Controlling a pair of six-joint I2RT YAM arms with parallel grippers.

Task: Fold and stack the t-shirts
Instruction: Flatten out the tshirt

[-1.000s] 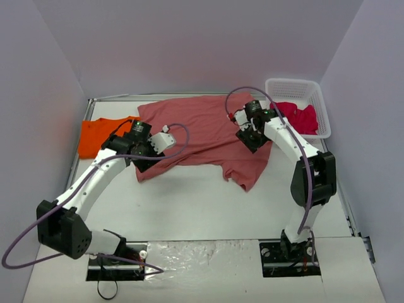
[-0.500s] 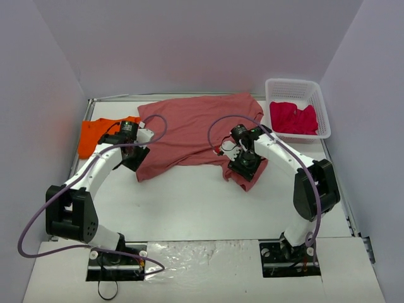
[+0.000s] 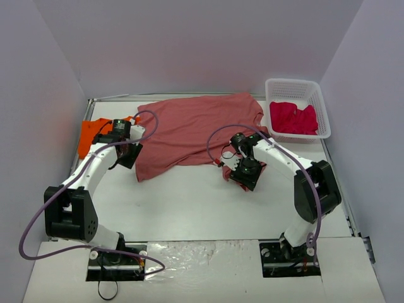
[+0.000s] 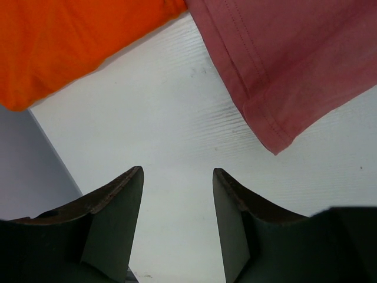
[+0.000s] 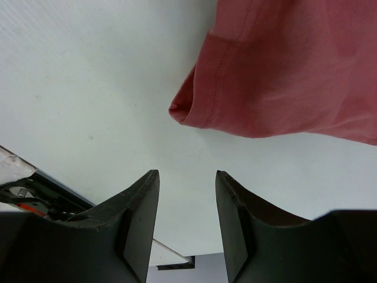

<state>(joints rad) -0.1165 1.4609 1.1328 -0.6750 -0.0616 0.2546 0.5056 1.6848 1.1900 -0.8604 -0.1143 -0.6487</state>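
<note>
Shirts lie along the far half of the white tabletop. At the far left edge sits the orange t-shirt, partly hidden by the left arm. The left gripper hangs just beside it, over the bare strip between the orange cloth and the next shirt. Its fingers stand apart with nothing between them, and only white surface shows in the gap. In the left wrist view the orange cloth fills the upper left, and a hemmed corner of red cloth reaches in from the upper right.

The brick-red t-shirt is spread across the far middle of the tabletop. It is mostly flat, and one part trails toward the near right.

The right gripper is low over that trailing part. Its fingers are also apart and hold nothing, and a rounded, stitched fold of red cloth lies just beyond the fingertips without touching them.

In the far right corner stands a white basket, with the crimson-pink t-shirt bunched inside it.
</note>
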